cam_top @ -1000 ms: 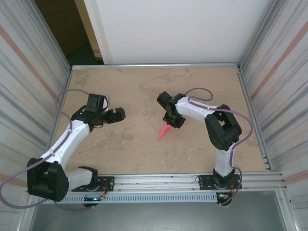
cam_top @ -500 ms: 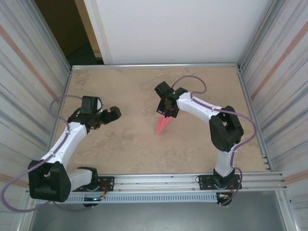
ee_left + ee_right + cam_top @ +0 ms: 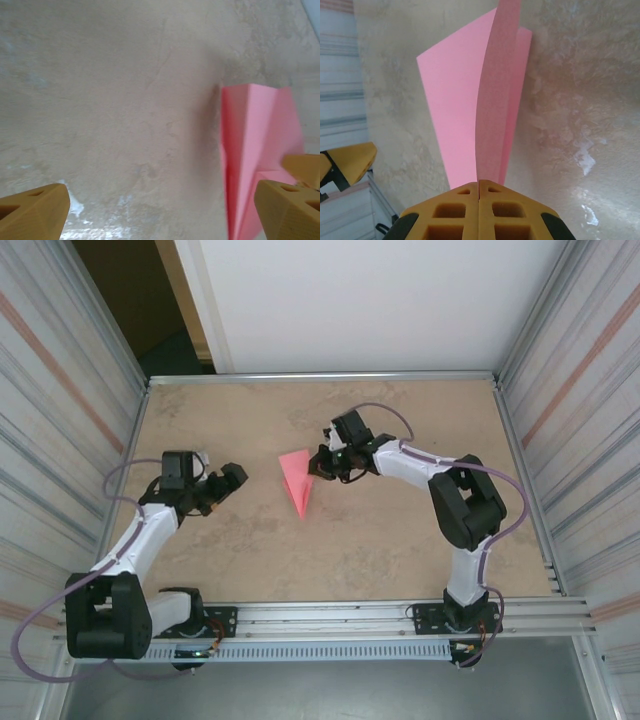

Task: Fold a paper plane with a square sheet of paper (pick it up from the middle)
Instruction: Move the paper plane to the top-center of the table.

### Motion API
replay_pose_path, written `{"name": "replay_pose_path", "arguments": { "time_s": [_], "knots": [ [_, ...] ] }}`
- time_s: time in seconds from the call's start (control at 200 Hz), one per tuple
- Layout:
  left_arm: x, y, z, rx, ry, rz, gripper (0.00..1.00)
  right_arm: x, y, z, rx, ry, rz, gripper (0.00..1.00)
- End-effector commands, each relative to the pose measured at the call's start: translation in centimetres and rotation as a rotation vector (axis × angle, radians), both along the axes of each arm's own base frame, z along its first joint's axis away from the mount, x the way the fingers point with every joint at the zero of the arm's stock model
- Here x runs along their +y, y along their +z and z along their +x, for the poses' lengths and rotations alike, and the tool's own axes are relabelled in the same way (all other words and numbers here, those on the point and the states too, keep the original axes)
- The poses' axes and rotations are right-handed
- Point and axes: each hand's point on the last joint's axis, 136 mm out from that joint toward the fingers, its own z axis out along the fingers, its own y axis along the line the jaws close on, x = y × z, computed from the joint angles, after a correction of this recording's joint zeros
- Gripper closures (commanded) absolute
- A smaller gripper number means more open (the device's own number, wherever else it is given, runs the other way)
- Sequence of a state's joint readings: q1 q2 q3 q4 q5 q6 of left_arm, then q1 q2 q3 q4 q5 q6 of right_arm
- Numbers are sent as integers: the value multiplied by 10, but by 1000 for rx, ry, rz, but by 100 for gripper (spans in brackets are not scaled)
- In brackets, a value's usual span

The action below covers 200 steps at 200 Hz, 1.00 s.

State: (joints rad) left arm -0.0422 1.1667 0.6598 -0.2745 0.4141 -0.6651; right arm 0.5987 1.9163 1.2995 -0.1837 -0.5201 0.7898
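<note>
Pink-red paper plane [image 3: 297, 480] sits near the middle of the table [image 3: 400, 550], wide tail toward the back, sharp point toward the near edge; whether its point touches the tabletop cannot be told. From the right, the right gripper [image 3: 322, 464] reaches in, its fingers pressed together on the tail end of the plane; in the right wrist view the folded layers rise out from between the yellow fingertips, one flap standing up along the centre crease. To the left of the plane lies the left gripper [image 3: 232, 478], apart from it and aimed its way, fingers spread with only tabletop between them; in the left wrist view the plane lies just past the right-hand finger. Purple cables [image 3: 125, 465] loop off both arms; ribbed metal walls [image 3: 60, 390] close in the sides, a white panel [image 3: 360, 300] stands at the back, and a metal rail [image 3: 330, 615] runs along the near edge.
</note>
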Motion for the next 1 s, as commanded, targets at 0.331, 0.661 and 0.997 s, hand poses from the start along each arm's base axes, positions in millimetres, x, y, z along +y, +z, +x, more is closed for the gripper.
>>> {"name": "replay_pose_path", "arguments": {
  "time_s": [0.331,0.661,0.997],
  "knots": [
    [-86,-27,4,61,-182,-54,20,-18,-37,-6,39,99,125,95],
    [-145,-33,25,67,-293,-123,42,-46,-61,-7,87,42,93,94],
    [-167,-47,36,150,-315,-99,61,-48,-63,-6,85,37,87,95]
  ]
}}
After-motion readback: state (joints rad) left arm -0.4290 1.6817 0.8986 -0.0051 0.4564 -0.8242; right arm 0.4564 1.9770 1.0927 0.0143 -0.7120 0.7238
